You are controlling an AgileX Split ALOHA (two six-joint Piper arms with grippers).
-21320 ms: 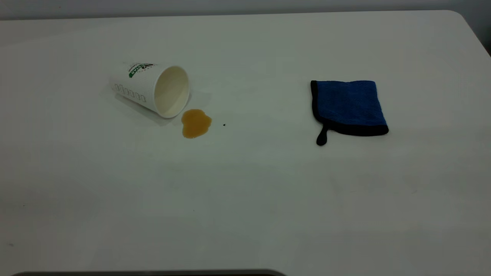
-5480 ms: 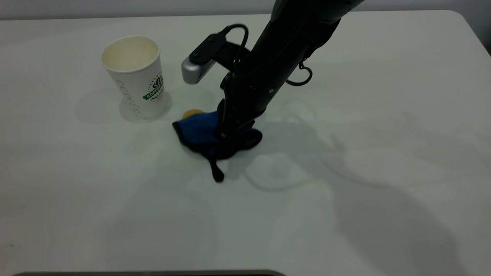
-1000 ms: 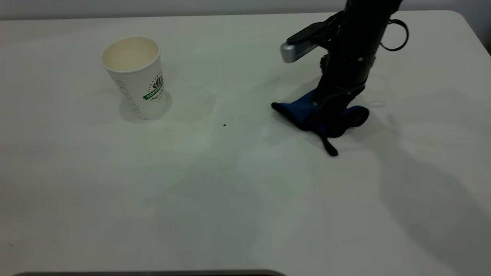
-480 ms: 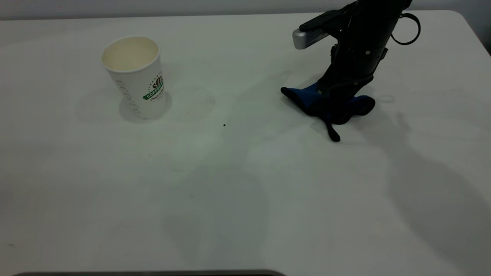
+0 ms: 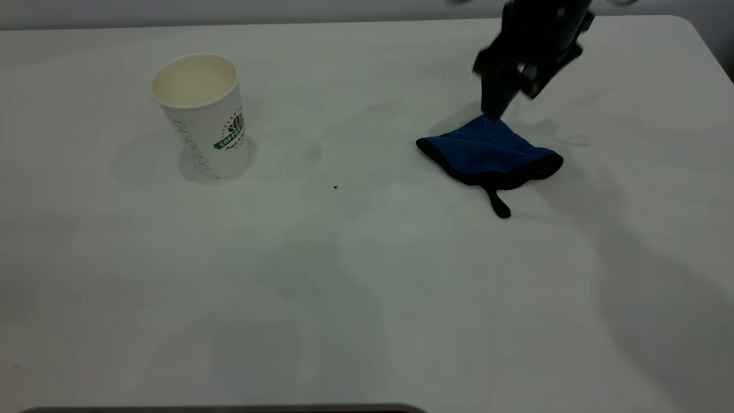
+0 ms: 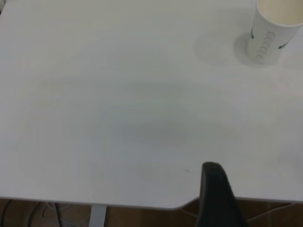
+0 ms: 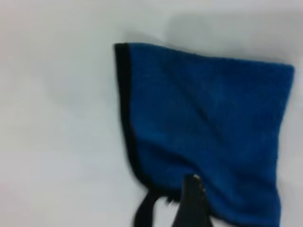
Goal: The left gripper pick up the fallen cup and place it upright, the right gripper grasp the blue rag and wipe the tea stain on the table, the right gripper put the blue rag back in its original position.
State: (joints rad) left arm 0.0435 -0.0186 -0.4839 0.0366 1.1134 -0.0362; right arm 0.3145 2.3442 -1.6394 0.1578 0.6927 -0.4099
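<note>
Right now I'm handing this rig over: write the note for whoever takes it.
Right hand: raised just above the blue rag, not holding it; open, how wide unclear.
Left hand: off by the table edge, away from everything.
Cup: upright at the exterior view's left.
Done: cup righted, no stain visible, rag laid down on the right.
Left: retract the right arm.

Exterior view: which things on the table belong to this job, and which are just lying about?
Belonging to the job:
- white paper cup with green coffee logo, standing upright at the left
- blue rag with black trim and loop, lying rumpled at the right
- black right gripper, above the rag's far edge
- white table

Lying about:
- tiny black speck, between cup and rag
</note>
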